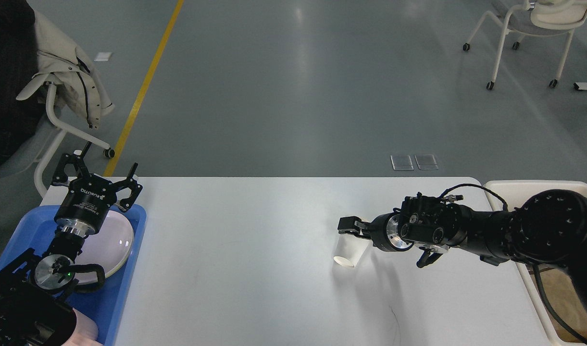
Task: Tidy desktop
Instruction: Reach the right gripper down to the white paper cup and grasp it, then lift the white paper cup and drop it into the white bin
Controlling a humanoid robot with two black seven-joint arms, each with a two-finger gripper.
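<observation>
The white desktop (255, 269) fills the lower middle of the head view and has a thin dark scratch near its front right. My right gripper (353, 231) reaches in from the right and is shut on a white paper cup (347, 252). The cup hangs tilted just above the desktop, right of centre. My left gripper (98, 169) is open and empty. It stands over the far end of a blue tray (130, 269) at the desktop's left edge. A white plate (111, 240) lies in the tray, partly hidden by my left arm.
A cream rectangular bin (514, 190) stands beside the desktop's right edge, mostly hidden by my right arm. A chair with a beige coat (65, 72) stands beyond the far left corner. Another wheeled chair (529, 29) is far back on the right.
</observation>
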